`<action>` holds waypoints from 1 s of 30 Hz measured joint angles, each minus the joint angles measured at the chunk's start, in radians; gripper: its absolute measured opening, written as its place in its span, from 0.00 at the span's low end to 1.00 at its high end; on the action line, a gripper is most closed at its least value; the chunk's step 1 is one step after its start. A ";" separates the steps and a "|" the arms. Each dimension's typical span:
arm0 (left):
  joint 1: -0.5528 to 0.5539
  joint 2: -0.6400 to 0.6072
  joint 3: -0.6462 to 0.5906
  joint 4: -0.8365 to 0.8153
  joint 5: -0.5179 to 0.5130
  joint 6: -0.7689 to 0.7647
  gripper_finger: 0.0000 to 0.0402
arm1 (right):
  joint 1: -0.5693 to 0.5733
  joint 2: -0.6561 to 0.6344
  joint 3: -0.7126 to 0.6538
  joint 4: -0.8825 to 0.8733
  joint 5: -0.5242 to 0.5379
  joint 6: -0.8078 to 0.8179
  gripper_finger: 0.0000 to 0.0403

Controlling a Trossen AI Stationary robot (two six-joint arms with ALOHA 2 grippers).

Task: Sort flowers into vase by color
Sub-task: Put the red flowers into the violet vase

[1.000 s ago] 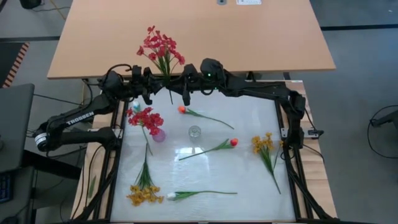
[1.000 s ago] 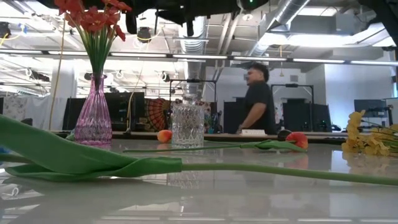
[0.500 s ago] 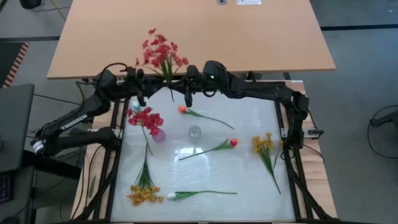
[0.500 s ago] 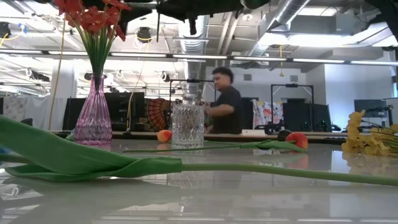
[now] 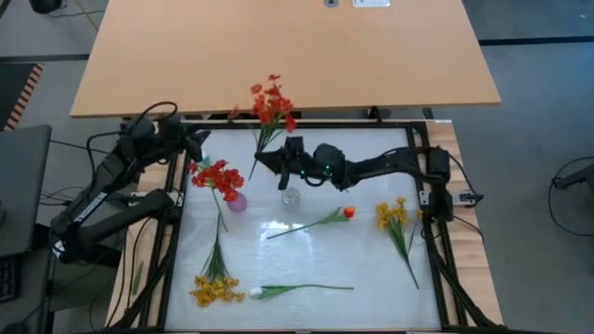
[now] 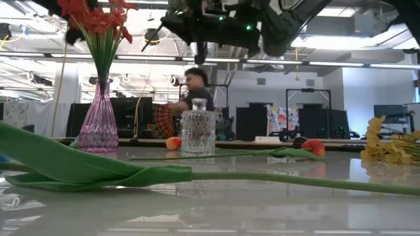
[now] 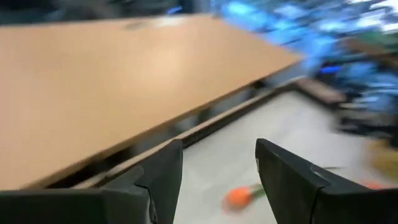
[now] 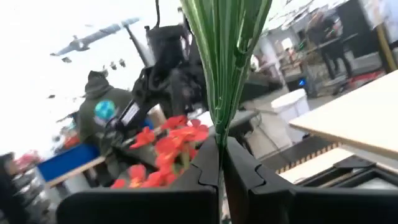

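On the glossy white counter [image 5: 371, 269] the right claw [image 5: 264, 160] grips a red spray [image 5: 271, 104] by its stem; lower that stem-first into the empty clear vase; the left claw [image 5: 198, 144] hangs released.

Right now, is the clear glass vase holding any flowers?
No, in the low view the clear glass vase stands empty, while the pink vase holds red flowers.

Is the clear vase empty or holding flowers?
Empty. The clear vase shows no stems inside; the right gripper holds the red spray above the table.
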 joint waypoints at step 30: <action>0.004 0.214 -0.050 -0.312 -0.133 0.107 0.47 | 0.068 0.242 0.194 0.042 0.158 -0.070 0.07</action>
